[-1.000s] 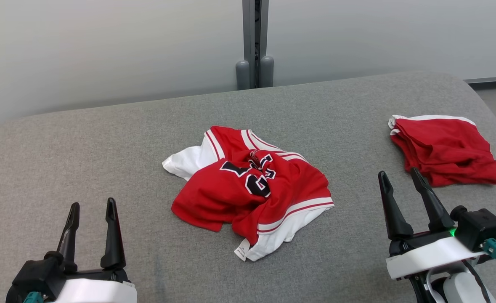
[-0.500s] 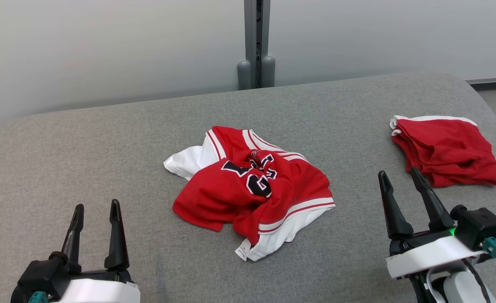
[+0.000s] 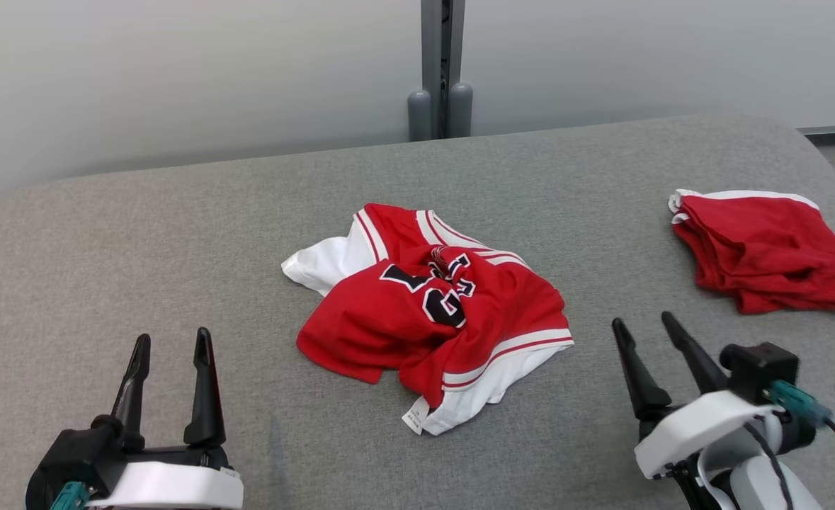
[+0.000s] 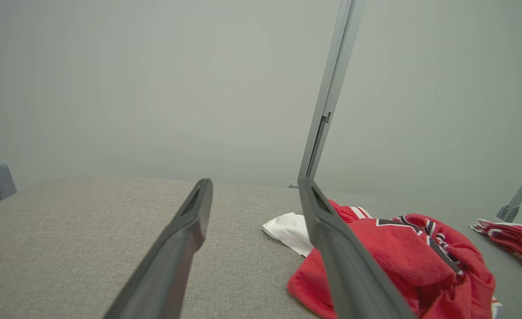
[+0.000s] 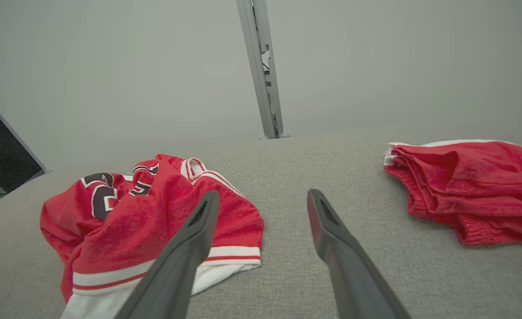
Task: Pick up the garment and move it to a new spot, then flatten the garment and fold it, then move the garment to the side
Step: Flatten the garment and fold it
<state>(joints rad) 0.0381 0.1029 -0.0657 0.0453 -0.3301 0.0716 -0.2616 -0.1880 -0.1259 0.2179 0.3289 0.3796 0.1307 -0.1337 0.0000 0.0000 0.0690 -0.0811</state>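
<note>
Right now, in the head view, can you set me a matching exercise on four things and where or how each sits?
1. numbered jersey
2. plain red garment
3. left gripper
4. grey post

A. upright at the back
B. lying at the far right
C. jaws open, lower left
D. crumpled in the centre

Pairs: 1-D, 2-B, 3-C, 4-A

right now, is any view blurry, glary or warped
Head view: even soft light, no glare, the jersey sharp with only a faint shadow. Left wrist view: hazy, the post leans from the wide lens, the left end effector slightly soft near the lens. Right wrist view: the post leans the other way, the folded red garment sharp.
</note>
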